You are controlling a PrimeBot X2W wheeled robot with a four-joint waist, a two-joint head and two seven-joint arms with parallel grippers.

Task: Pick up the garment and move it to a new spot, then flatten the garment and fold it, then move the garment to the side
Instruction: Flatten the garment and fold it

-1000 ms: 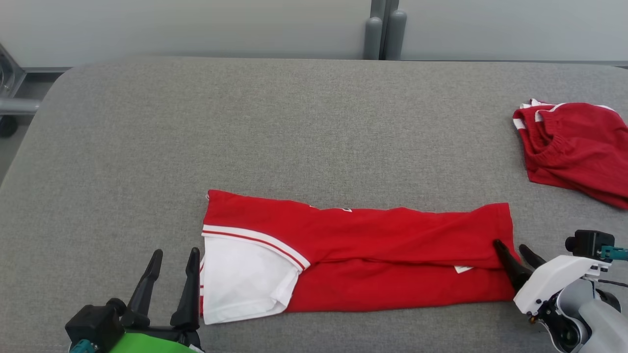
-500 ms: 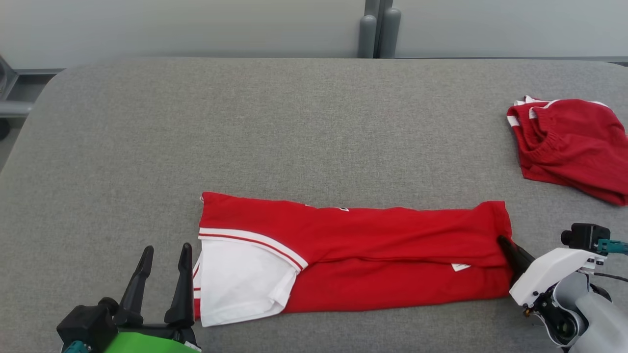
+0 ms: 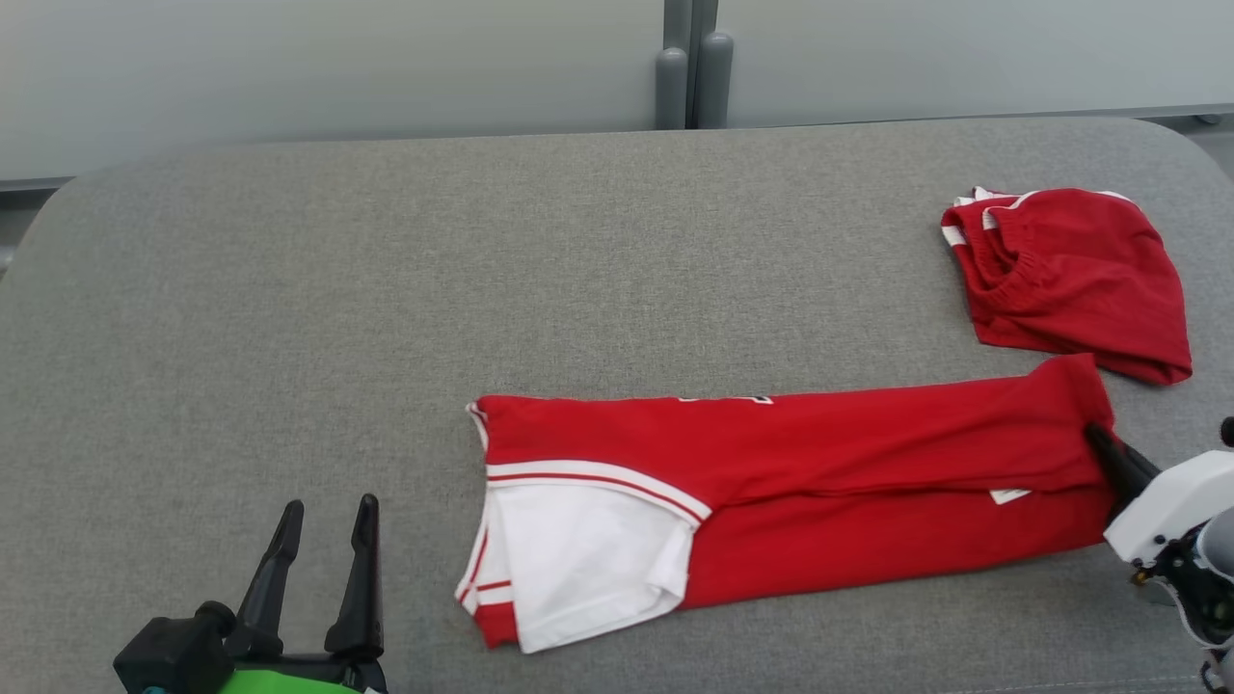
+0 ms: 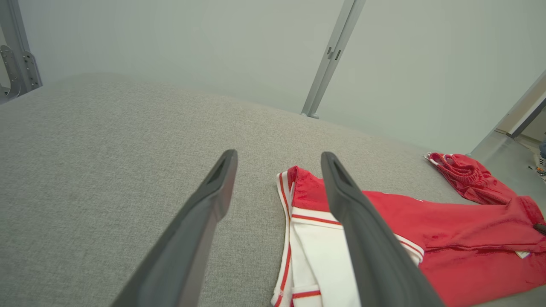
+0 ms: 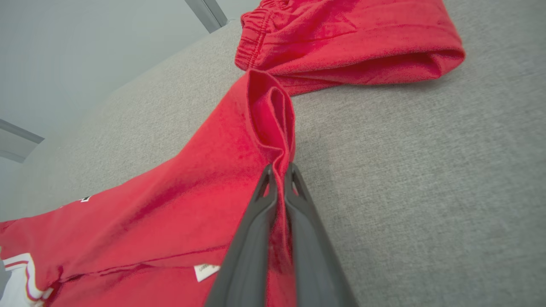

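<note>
Our right tool [image 5: 279,169] is clamped on the 3 o'clock end of the garment [image 3: 868,453], which lies folded on the surface [image 3: 337,289], long axis running 9 to 3. Our left tool [image 3: 330,503], fingers apart and empty, sits near its 9 o'clock end.

Crumpled red shorts [image 3: 1070,280] lie at the right end of the grey fabric table [image 3: 386,289], before a pale wall [image 3: 289,67].

Robotics test room: grey fabric-covered worktable [image 3: 386,289] before plain pale partition panels [image 3: 289,77] joined by metal posts [image 3: 672,87].
</note>
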